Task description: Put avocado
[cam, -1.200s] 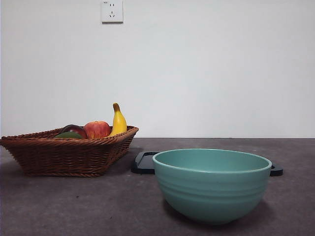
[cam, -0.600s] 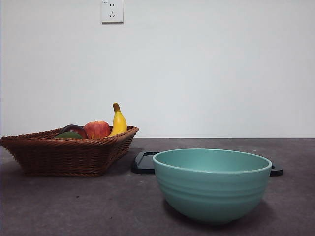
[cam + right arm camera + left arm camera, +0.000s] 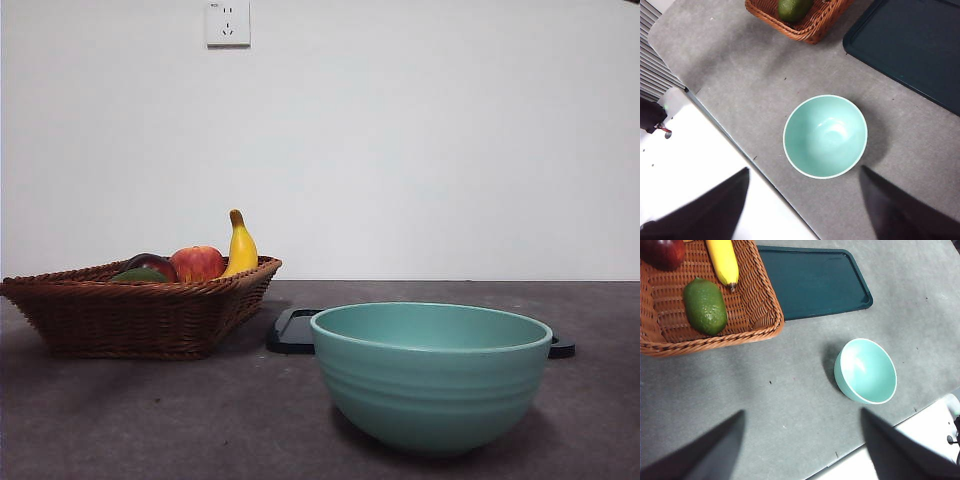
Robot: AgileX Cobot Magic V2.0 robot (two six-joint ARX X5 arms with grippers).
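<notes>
The dark green avocado [image 3: 705, 306] lies in the brown wicker basket [image 3: 760, 305], near its front wall; it shows as a green sliver in the front view [image 3: 140, 275] and at the edge of the right wrist view [image 3: 794, 8]. My left gripper [image 3: 802, 445] is open and empty, high above the bare table between basket and teal bowl [image 3: 865, 370]. My right gripper [image 3: 805, 210] is open and empty, high above the table edge near the bowl [image 3: 825, 136]. Only a tip of my right arm shows in the front view, at the top right corner.
The basket [image 3: 130, 310] also holds a banana [image 3: 240, 248], a red-yellow apple [image 3: 198, 263] and a dark maroon fruit [image 3: 662, 252]. A dark tray [image 3: 812, 282] lies flat behind the bowl [image 3: 430, 375]. The table's near edge [image 3: 760, 175] runs close by the bowl.
</notes>
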